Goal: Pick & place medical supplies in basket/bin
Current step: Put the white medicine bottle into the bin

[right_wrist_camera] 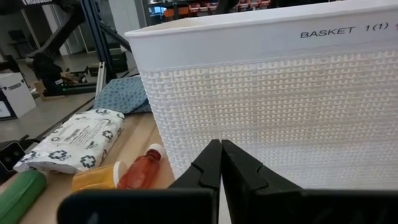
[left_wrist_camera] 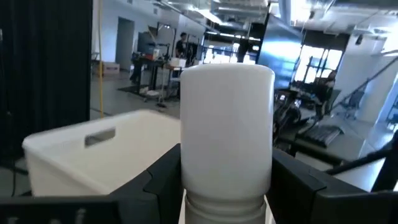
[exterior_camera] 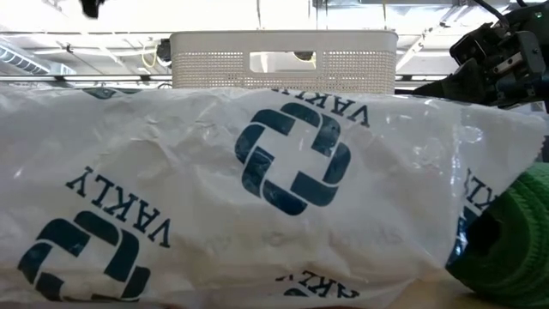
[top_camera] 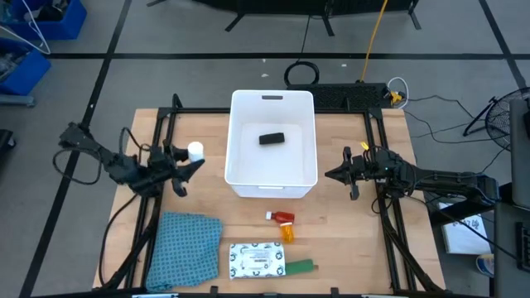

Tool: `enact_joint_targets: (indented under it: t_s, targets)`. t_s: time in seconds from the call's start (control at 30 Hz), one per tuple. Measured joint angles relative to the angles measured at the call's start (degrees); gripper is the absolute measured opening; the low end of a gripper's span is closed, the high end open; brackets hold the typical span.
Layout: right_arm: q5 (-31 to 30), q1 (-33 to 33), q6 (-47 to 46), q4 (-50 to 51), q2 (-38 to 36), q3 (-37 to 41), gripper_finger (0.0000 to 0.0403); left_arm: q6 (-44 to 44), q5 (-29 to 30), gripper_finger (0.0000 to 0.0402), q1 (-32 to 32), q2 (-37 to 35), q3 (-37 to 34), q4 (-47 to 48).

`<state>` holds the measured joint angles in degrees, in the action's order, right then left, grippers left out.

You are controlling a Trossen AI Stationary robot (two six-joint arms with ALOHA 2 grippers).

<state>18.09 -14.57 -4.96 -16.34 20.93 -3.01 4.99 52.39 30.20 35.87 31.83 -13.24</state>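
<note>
left gripper [top_camera: 189,161] clamped on white bottle [top_camera: 195,151] | we see basket [top_camera: 240,176] just beside, toward the right arm (black piece [top_camera: 272,138] already inside) | right gripper [top_camera: 331,175] pinched empty, beside the basket's other wall

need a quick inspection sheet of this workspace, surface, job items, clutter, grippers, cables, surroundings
surface: wooden table, bare wood showing on the right side
job's things: white basket mid-table with a black oblong inside; red bottle, orange bottle, white printed packet and green oblong lie on the wood outside it
clutter: teal cloth beside the packet
grippers: left gripper left of the basket, shut on a white bottle; right gripper right of the basket, shut, empty
cables: black coil and yellow cable on the floor beyond the table
surroundings: blue bins on the floor; people far off in the left wrist view
</note>
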Motion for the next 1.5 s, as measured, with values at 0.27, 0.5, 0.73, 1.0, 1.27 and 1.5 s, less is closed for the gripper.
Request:
enact_joint_targets:
  t_s: [0.27, 0.5, 0.73, 1.0, 1.27, 1.5]
  targets:
    - [0.0, 0.0, 0.3, -0.1, 0.0, 0.0, 0.0004, 3.1, -8.6, 0.0181, -12.3, 19.3, 26.1, 22.9]
    - [-0.3, 0.0, 1.2, -0.1, 0.0, 0.0, 0.0004, 4.2, -26.9, 0.0180, -26.4, 39.4, 48.9, 41.3]
    - [-2.8, 0.0, 1.2, 1.1, 0.0, 0.0, 0.0004, 2.3, -38.9, 0.0180, -34.8, 55.4, 62.2, 48.7]
    - [-2.8, 0.1, 1.4, 1.7, 0.2, 0.0, 0.0004, 1.0, -49.2, 0.0180, -40.3, 67.8, 69.4, 51.1]
    - [-2.8, 0.1, 1.3, 1.6, 0.2, 0.0, 0.0004, -0.8, -50.1, 0.0180, -42.3, 76.3, 70.6, 52.1]
    - [-2.8, 0.1, 1.2, 2.1, 0.3, 0.0, 0.0004, -1.5, -53.0, 0.0180, -42.9, 81.4, 70.6, 54.0]
